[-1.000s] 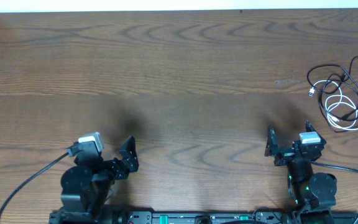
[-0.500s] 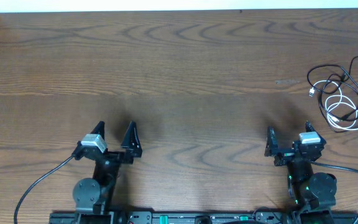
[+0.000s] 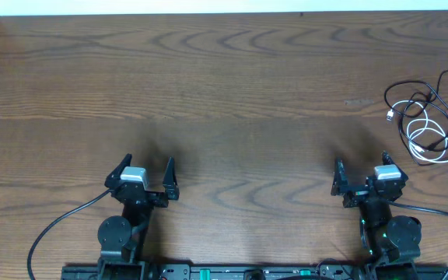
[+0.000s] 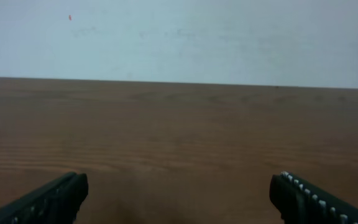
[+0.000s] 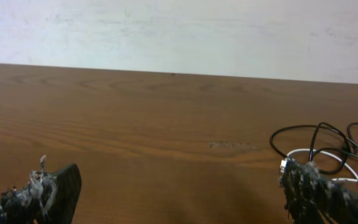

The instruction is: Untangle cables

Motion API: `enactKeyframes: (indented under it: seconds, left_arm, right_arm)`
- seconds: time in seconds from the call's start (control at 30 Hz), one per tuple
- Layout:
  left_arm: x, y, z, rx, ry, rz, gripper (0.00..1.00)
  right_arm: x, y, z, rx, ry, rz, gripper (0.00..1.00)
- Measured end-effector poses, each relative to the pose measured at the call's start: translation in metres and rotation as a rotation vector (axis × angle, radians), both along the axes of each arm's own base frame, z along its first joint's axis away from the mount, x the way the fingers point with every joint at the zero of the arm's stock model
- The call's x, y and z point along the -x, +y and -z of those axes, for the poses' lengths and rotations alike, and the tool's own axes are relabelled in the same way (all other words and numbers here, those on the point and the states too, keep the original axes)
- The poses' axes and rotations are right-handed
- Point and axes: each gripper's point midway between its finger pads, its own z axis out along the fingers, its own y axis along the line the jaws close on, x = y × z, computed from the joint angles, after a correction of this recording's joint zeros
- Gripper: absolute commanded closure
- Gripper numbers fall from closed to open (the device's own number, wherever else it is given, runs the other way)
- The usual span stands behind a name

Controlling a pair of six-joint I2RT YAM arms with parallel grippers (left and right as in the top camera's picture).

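The right gripper (image 3: 361, 167) is found with its jaws spread wide and nothing between them. It is stationed low at the near edge of the table (image 3: 224, 78), right of centre. In its wrist view only bare wood is seen between the fingertips (image 5: 309, 190).

The left gripper (image 3: 146, 163) is likewise found wide open and empty, at the near edge left of centre.

The cables (image 3: 425, 123) are located at the far right of the table, beyond the right gripper and to its right, apart from it and untouched. A white cord (image 3: 420, 146) is coiled in loops, and black cords (image 3: 428, 96) are looped over and around it. A small pale plug end (image 3: 390, 115) is noted at the bundle's left edge. In the right wrist view the bundle is partly hidden behind the right-hand fingertip. The cables lie well apart from the left gripper.
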Motion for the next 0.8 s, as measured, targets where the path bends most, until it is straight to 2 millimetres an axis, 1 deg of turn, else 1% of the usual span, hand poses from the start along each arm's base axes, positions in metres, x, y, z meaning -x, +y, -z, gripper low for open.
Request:
enactKeyframes:
  seconds: [0.13,0.8]
  left_arm:
    - [0.0,0.0026,0.0008,-0.018,0.004,-0.013,0.02]
    - [0.0,0.0031,0.001,-0.022,0.005,-0.016,0.02]
  right_arm:
    - [0.0,0.0001,0.0,0.0,0.0,0.0,0.01]
    - [0.0,0.0,0.0,0.0,0.0,0.0,0.01]
